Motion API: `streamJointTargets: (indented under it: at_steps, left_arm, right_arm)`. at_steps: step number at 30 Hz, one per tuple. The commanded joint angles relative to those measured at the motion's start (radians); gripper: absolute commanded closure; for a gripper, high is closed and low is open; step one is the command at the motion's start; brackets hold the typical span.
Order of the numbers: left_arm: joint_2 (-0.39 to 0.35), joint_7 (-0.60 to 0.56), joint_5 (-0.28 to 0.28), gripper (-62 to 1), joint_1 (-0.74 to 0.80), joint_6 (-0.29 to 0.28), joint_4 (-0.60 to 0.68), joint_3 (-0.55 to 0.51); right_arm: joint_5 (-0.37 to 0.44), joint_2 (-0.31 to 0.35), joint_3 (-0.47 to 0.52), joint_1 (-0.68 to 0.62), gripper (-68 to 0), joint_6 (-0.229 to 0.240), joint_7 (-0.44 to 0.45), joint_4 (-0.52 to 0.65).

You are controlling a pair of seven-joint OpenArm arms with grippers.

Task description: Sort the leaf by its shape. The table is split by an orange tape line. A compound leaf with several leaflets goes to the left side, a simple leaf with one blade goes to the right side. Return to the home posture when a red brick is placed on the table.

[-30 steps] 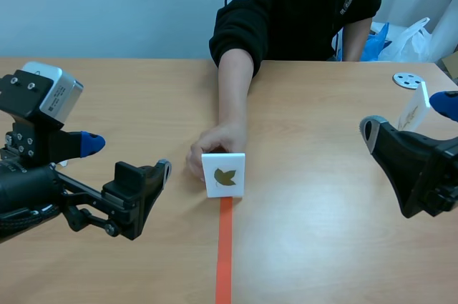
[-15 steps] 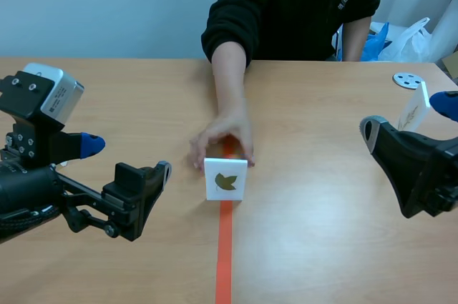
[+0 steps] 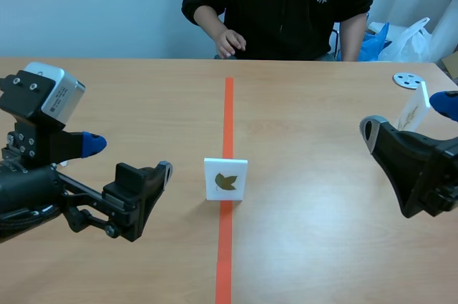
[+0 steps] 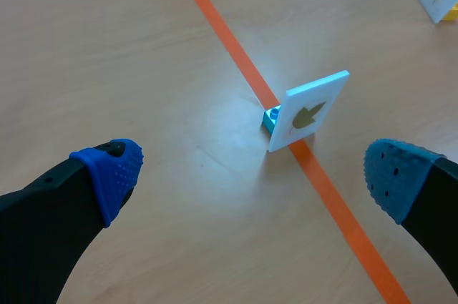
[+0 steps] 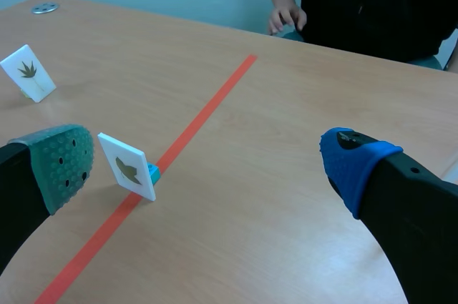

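Leaf card (image 3: 225, 179) stands upright on tape line (image 3: 227, 111). Left gripper (image 4: 250, 172), right gripper (image 5: 207, 157): fingers wide apart, empty. Pinch card faces squarely; avoid toppling.

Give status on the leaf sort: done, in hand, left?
Done: a leaf card stands on the orange tape line, and the person's hand is off it at the far edge. In hand: nothing; left arm and right arm sit at the sides, jaws open. Left: grasp the card, move it to its side; the leaf looks single-bladed, so probably right.
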Motion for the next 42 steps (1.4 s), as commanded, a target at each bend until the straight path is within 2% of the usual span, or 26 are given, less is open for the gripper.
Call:
streamJointTargets:
  at_steps: [1,7,14,20,25,35,42]
  left_arm:
    - [-0.003,-0.021,-0.013,-62.3,-0.026,-0.006,0.027,0.001]
    - [-0.003,-0.022,-0.006,-62.3,-0.078,-0.046,0.001,0.036]
    - [-0.016,-0.069,0.023,-62.3,-0.192,-0.124,-0.185,0.118]
    - [-0.023,-0.153,0.085,-62.3,-0.316,-0.125,-0.375,0.184]
    - [-0.023,-0.208,0.085,-62.3,-0.382,-0.125,-0.487,0.232]
    - [-0.014,-0.214,0.085,-62.3,-0.389,-0.116,-0.506,0.252]
    - [-0.014,-0.279,0.149,-62.3,-0.436,-0.117,-0.556,0.312]
  right_arm:
    - [0.008,0.005,0.006,0.011,-67.9,-0.004,0.018,0.011]
    - [0.008,0.005,0.006,0.011,-67.9,-0.004,0.018,0.011]
    - [0.008,0.005,0.006,0.011,-67.9,-0.004,0.018,0.011]
    - [0.008,0.005,0.006,0.011,-67.9,-0.004,0.018,0.011]
    - [0.008,0.005,0.006,0.011,-67.9,-0.005,0.018,0.011]
    - [0.008,0.002,0.006,0.011,-67.9,-0.014,0.018,0.011]
    - [0.008,0.002,0.006,0.011,-67.9,-0.015,0.021,0.011]
